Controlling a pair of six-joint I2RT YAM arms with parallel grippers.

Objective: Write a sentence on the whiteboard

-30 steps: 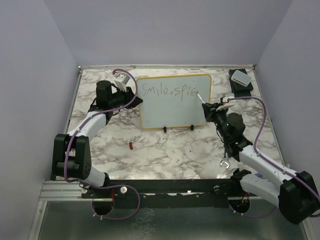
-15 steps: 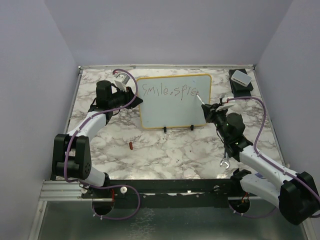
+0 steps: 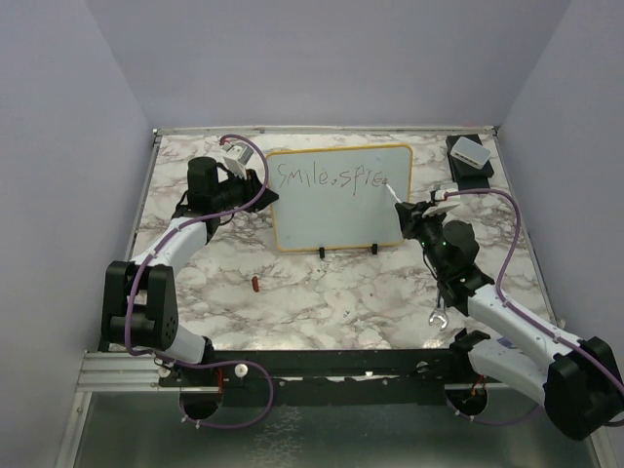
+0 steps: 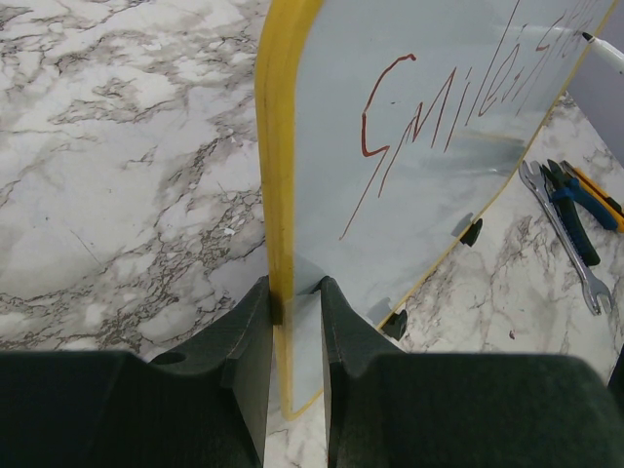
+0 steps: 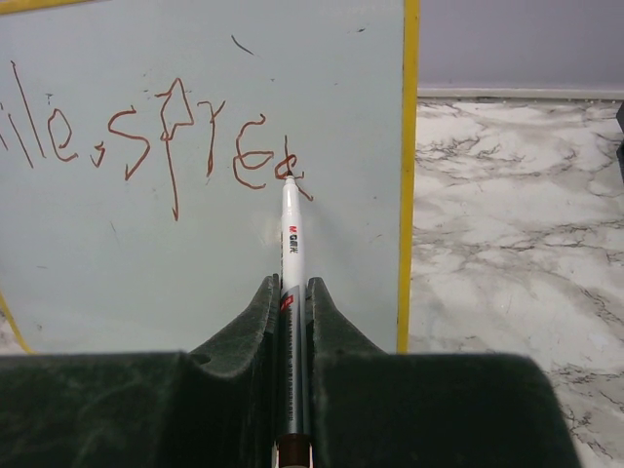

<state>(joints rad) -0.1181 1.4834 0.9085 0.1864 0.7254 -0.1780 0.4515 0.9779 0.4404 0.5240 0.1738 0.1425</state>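
The whiteboard (image 3: 336, 216) stood upright mid-counter (image 3: 331, 292), its left rim pinched between the closed fingers of the left end effector (image 4: 292, 294). The right end effector (image 5: 291, 289) was clamped on a white marker (image 5: 291, 229), whose tip touched the board at the end of the unfinished sentence (image 5: 166, 136), legible roughly as "smile, sprea".

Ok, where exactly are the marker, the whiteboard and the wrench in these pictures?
marker (image 5: 291, 258): right wrist view, on the white barrel above the fingers.
whiteboard (image 3: 331, 220): top external view, on the bare lower part of its face.
wrench (image 4: 565, 239): left wrist view, on the middle of its shaft.
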